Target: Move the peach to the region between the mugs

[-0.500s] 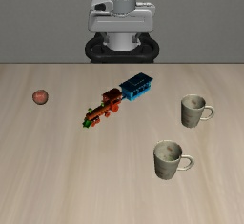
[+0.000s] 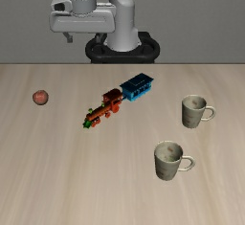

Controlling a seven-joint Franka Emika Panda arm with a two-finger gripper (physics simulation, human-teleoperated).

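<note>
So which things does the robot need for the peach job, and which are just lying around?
For the job:
- peach
- mug nearer the robot
- mug farther from the robot

Just lying about:
- toy train, on the table between the peach and the mugs

My one camera sits high in front, looking down across the bench (image 2: 96,191) toward the robot base (image 2: 122,49), moderately far back.
</note>
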